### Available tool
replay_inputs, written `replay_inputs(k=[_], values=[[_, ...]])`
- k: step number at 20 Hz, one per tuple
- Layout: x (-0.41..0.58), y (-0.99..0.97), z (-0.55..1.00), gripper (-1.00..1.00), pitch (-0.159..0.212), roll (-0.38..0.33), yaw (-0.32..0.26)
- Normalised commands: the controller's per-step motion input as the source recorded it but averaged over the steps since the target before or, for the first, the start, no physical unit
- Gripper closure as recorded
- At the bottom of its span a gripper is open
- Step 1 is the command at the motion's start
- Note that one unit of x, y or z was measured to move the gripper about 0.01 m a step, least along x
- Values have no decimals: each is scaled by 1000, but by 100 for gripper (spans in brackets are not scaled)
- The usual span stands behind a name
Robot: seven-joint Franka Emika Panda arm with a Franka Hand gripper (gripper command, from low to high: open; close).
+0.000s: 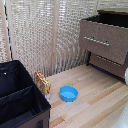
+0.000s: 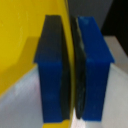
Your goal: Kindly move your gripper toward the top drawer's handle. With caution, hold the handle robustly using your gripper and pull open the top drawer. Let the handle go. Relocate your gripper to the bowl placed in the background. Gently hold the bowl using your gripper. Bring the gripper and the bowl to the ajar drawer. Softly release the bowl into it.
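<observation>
In the wrist view my gripper (image 2: pixel 73 70) is shut on the thin rim of the yellow bowl (image 2: pixel 20 40), which fills one side of that picture. Its blue fingertips (image 2: pixel 95 70) press the rim from both sides. In the exterior view the top drawer (image 1: pixel 105 37) of the greyish-brown dresser stands pulled out, with its dark inside showing above the front. The silver handle (image 1: pixel 96 41) lies across the drawer front with nothing on it. The gripper and the yellow bowl are out of the exterior view. Only a bit of the white arm (image 1: pixel 125 75) shows at the exterior view's right edge.
A blue bowl (image 1: pixel 68 93) sits on the light wooden floor near the middle. A snack packet (image 1: pixel 42 82) leans by a large black open box (image 1: pixel 17 100) at the exterior view's left. A lower drawer (image 1: pixel 107 62) is shut. A white lattice screen (image 1: pixel 45 35) stands behind.
</observation>
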Motion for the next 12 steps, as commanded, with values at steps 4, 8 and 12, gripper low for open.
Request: replay_inputs(k=[4,8,12], values=[[-750,-493,-624,100,45,-25,36],[-486,-234,-884,100,46,5,85],[-27,-146,-659,100,-64,0,120]])
